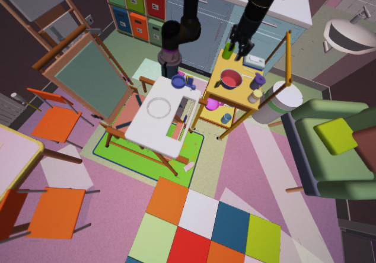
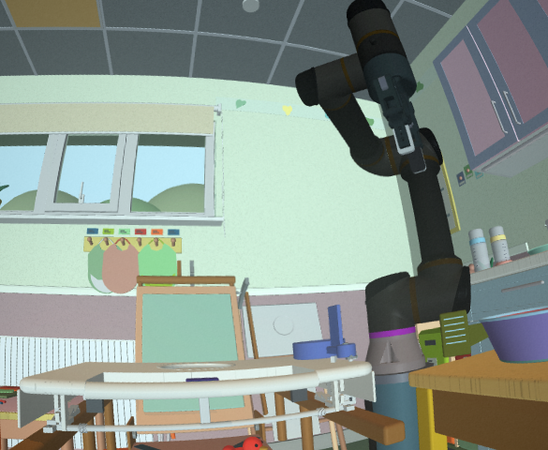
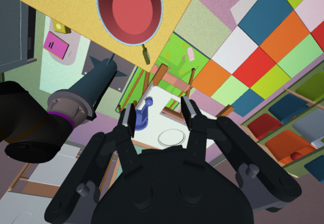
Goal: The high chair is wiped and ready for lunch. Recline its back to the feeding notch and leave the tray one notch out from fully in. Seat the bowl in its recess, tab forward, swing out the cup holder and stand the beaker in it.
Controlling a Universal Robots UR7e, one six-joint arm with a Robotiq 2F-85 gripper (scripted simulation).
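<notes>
The high chair's white tray [image 1: 161, 119] carries an empty ring-shaped recess [image 1: 158, 107] and a blue cup holder [image 1: 181, 81] at its far corner. The purple bowl with a red inside [image 1: 230, 78] sits on the yellow side table [image 1: 235, 82], its green tab toward the chair. The green beaker [image 1: 227, 50] stands at the table's far corner. My gripper [image 1: 238, 49] hangs high above that corner, open and empty, just right of the beaker.
Blue cabinets [image 1: 212, 26] and coloured drawer bins [image 1: 136, 5] stand behind the table. A tissue box [image 1: 254, 61], a purple cup [image 1: 257, 81] and a small jar [image 1: 254, 96] share the tabletop. An easel [image 1: 91, 75] is left of the chair, a green armchair [image 1: 334, 151] right.
</notes>
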